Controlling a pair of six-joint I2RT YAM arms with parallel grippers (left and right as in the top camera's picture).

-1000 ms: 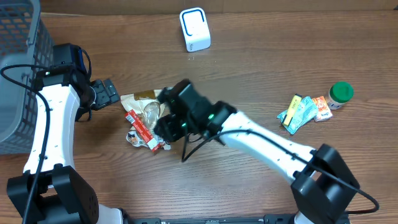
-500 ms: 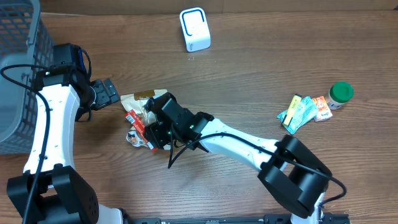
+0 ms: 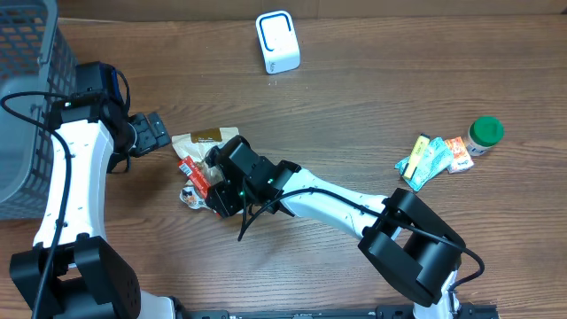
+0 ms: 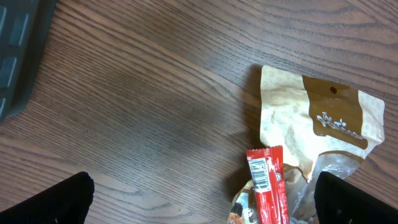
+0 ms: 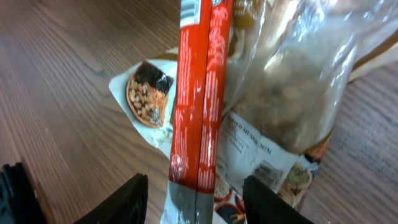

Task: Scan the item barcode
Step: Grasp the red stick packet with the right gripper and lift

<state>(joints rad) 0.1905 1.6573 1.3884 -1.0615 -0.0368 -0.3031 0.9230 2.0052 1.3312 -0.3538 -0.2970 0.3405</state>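
1. A grey mesh basket (image 3: 22, 97) stands at the 9 o'clock edge of the table (image 3: 372, 97)
2. My left gripper (image 3: 152, 133) hovers just off the basket's 3 o'clock side. Its fingers (image 4: 71, 198) are spread wide and hold nothing, and they point toward a pile of packets
3. A tan pouch (image 3: 205, 138) lies flat at the 12 o'clock end of that pile, near my left fingertips but apart from them
4. The red stick packet (image 5: 198, 93), the thing to be scanned, lies at the pouch's 6 o'clock side, a little toward 9 o'clock of the table's middle. From my left wrist its white barcode (image 4: 260, 173) faces up near the end closest to the pouch
5. A clear bag (image 5: 298, 68) of brown pieces lies against one long side of the stick. A flat packet with a round nut picture (image 5: 148, 93) shows on the other side
6. My right gripper (image 3: 221, 190) is down over the pile with its fingers (image 5: 127, 198) apart. One stands on each side of the red stick's end with a gap showing, so nothing is clamped
7. The white scanner (image 3: 278, 42) stands at the 12 o'clock edge, well apart from the pile
8. Toward 3 o'clock lie teal and yellow sachets (image 3: 423, 159) and an orange sachet (image 3: 456, 155), with a green-lidded jar (image 3: 485, 133) just beside them
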